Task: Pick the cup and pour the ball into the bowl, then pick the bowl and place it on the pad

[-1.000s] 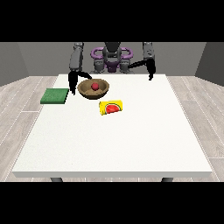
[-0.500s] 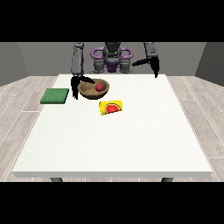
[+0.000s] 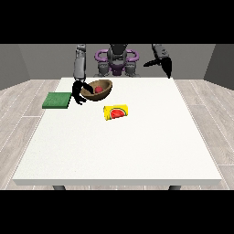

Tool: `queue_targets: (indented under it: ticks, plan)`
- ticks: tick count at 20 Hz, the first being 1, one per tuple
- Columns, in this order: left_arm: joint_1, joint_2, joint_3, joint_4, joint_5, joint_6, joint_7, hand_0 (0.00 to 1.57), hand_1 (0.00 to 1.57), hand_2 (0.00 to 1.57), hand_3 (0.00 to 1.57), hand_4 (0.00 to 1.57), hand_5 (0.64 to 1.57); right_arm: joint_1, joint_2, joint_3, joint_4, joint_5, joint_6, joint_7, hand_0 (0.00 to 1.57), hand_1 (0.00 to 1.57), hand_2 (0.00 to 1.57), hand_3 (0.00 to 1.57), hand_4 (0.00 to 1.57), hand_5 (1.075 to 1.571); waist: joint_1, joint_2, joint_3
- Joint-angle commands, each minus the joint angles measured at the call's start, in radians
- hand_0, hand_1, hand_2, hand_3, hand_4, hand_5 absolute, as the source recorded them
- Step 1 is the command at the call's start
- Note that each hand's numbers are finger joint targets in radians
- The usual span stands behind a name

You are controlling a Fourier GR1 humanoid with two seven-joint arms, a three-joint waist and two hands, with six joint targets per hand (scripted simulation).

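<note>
Now my brown bowl (image 3: 97,89) sits tilted near the far edge of the white bench (image 3: 119,146), its opening tipped toward the left, with a red ball (image 3: 98,89) inside it. My robot hand at the view's left (image 3: 78,92) has its black fingers curled around the bowl's left rim, pinching it. Whether the bowl touches the bench underneath, I cannot tell. Just left of that robot hand lies the flat green pad (image 3: 57,100), close to the bench's left edge and apart from the bowl. Near the bowl, toward the camera and a little to the right, the yellow cup (image 3: 115,112) with a red watermelon picture lies on its side on the bench. My other robot hand, at the view's right (image 3: 165,64), hangs raised above the bench's far right corner, holding nothing, its fingers relaxed and pointing downward.
</note>
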Motion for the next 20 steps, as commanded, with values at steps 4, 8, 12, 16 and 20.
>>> queue_targets:
  ticks: [4,8,12,16,20]
  plan:
    - [0.018,-0.005,-0.015,0.012,0.018,-0.043,-0.002,0.00,0.00,0.00,0.00,0.76,1.507,0.061,-0.016,0.099,0.072,0.190,-0.286,0.215,1.57,1.57,1.57,1.40,0.92,1.565,0.055,-0.018,0.0292]
    - [0.047,0.005,0.038,0.095,0.022,-0.011,-0.027,0.00,0.00,0.00,0.00,0.96,1.423,0.023,-0.036,0.149,0.018,0.226,-0.278,0.395,1.57,1.57,1.57,1.05,0.86,1.567,-0.036,-0.104,0.0304]
    - [0.127,0.026,0.084,0.189,0.045,-0.021,0.002,0.00,0.00,0.00,0.00,0.99,1.419,-0.052,-0.008,0.254,-0.051,0.295,-0.258,0.702,1.57,1.57,1.57,0.97,0.82,1.564,-0.129,-0.296,0.0314]
    - [0.203,0.055,0.117,0.240,0.046,-0.022,-0.023,0.00,0.00,0.00,0.00,1.00,1.404,-0.118,-0.082,0.273,-0.129,0.287,-0.119,0.877,1.57,1.57,1.57,0.89,0.81,1.567,-0.212,-0.377,0.0327]
    - [0.163,0.064,0.151,0.224,0.059,-0.001,-0.069,0.00,0.00,0.00,0.00,1.00,1.410,-0.100,-0.197,0.158,-0.183,0.176,-0.002,0.810,1.57,1.57,1.57,0.77,0.79,1.570,-0.224,-0.268,0.0345]
